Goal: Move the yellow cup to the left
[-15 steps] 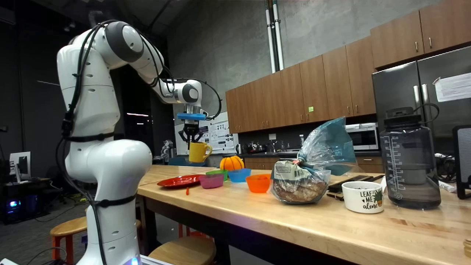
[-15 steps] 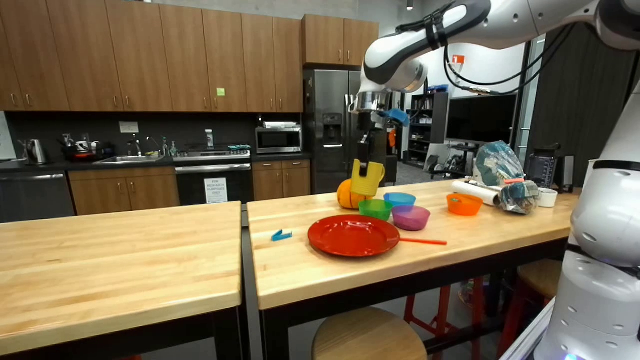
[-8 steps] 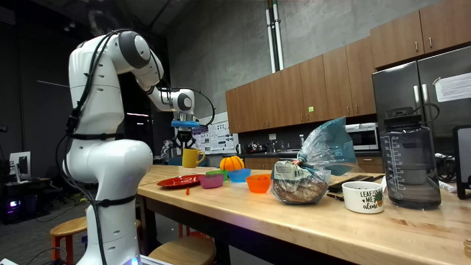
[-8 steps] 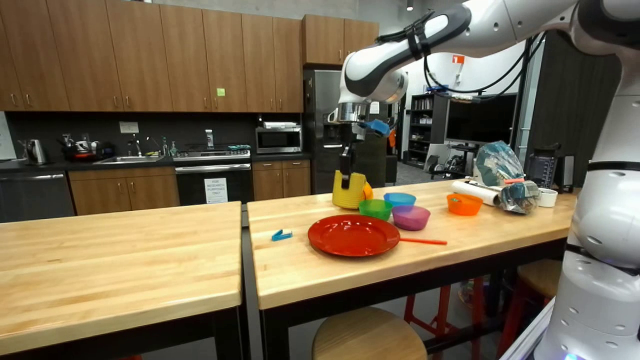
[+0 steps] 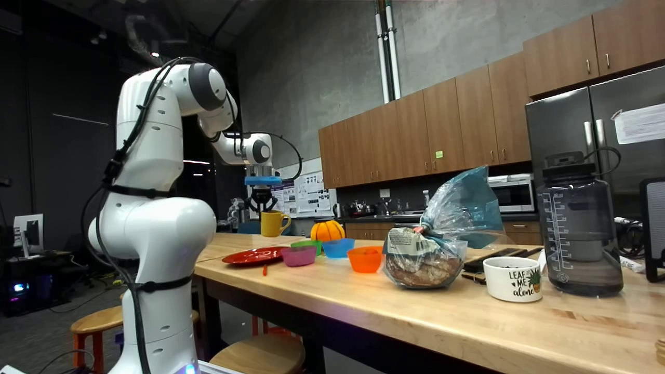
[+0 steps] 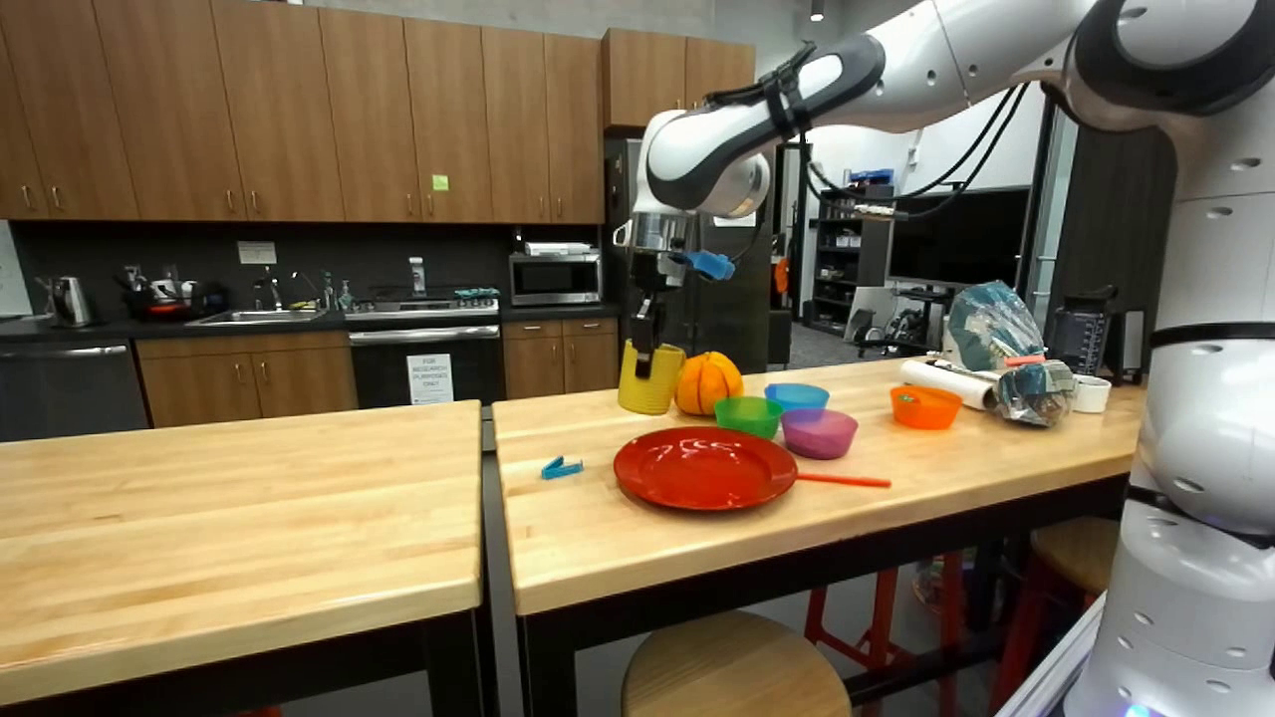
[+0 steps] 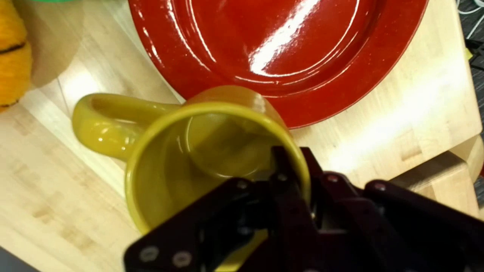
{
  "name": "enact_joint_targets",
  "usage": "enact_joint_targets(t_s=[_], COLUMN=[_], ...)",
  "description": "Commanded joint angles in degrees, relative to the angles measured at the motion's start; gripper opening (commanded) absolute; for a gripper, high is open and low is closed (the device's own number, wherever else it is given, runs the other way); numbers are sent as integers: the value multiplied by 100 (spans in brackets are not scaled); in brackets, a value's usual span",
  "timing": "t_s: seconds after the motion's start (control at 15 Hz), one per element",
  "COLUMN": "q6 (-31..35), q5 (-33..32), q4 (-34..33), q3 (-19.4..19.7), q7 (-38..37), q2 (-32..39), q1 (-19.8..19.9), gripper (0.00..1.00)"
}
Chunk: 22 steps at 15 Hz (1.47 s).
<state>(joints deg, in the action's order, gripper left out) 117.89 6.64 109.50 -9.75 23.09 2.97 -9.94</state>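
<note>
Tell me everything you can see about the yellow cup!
The yellow cup is shiny, perhaps ceramic, with a round open mouth and one looped handle toward the pumpkin. It's roughly upright. The gripper pinches its wall, one finger inside, one outside. It's over the table, beside the pumpkin; whether its bottom touches down, I can't tell.

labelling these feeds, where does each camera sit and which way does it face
An exterior view: beside the arm, barely above the table, looking along it toward the wall cabinets; arm shows nearly whole.
An exterior view: higher above the table, looking across its end toward the stove; arm cut off at top.
Wrist view: on the wrist, looking down into the yellow cup; only the gripper shows.
Both exterior views share the red plate, yellow cup and wall cabinets.
</note>
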Motion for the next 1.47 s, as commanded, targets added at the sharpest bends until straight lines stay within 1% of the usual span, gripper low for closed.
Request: enact_joint_targets(t_s=[0.0,0.27,0.6,0.87,1.13,1.4], q6=[-6,160,42,2,-177,-528], q5=[-445,-969,-1556,-1913,-2094,-2065], q4=[-528,-775,-1099,-1201,-1346,-1581], q3=[-65,-123,-140,-130,-127,-139], q7=[-229,-430,-527,-551,-510,-467], q2=[341,644,994,1204,1421,1629], q1=[-44,-107,-232,-316,-352,-369], gripper=[3,3,3,3,3,3])
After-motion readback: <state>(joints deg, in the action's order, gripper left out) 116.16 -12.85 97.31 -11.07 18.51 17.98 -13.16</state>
